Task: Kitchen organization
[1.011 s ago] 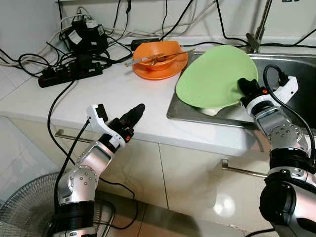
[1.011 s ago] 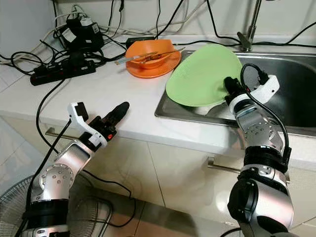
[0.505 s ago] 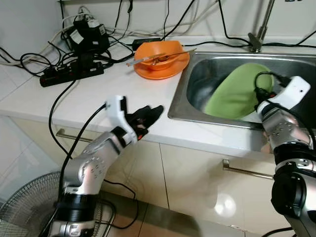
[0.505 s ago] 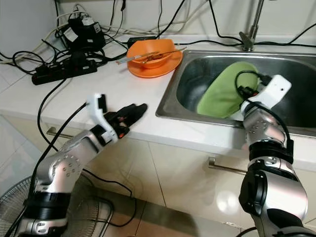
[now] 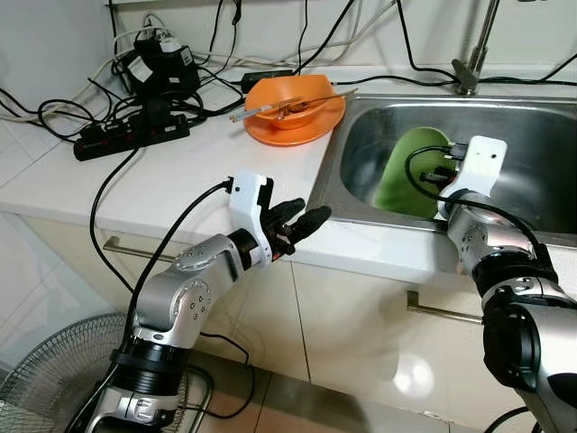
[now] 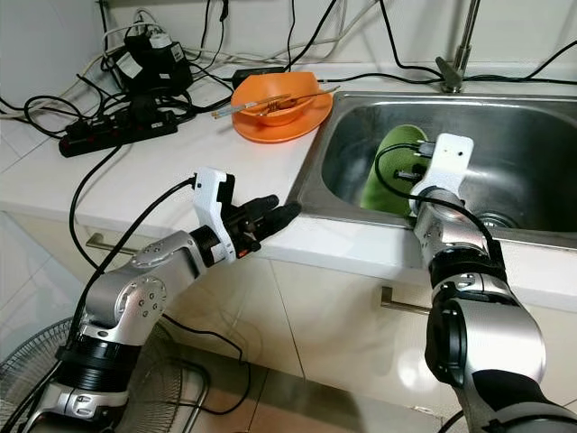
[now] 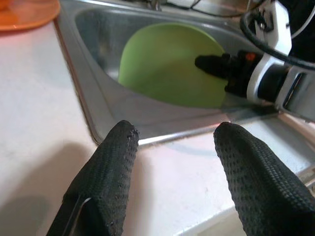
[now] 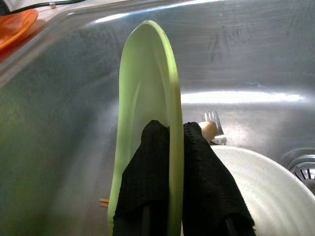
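Inside the steel sink [image 5: 541, 135], green plate [image 8: 147, 123] on edge, rim pinched by right gripper [image 8: 170, 147], left gripper [image 7: 172, 162] fingers spread at the counter [image 5: 180, 171] front edge, orange bowl [image 5: 293, 104] at the counter's back.

White stone-look countertop [image 5: 189, 171] runs across the scene, bright and evenly lit, meeting a pale wall [image 5: 54, 36] at the back. Glossy cream cabinet doors [image 5: 361, 334] sit below it, a lamp glare bouncing off one, each with a slim metal bar handle [image 5: 446, 313]. Down low, light floor tiles [image 5: 27, 289] and a grey wire-grille floor fan [image 5: 45, 379].
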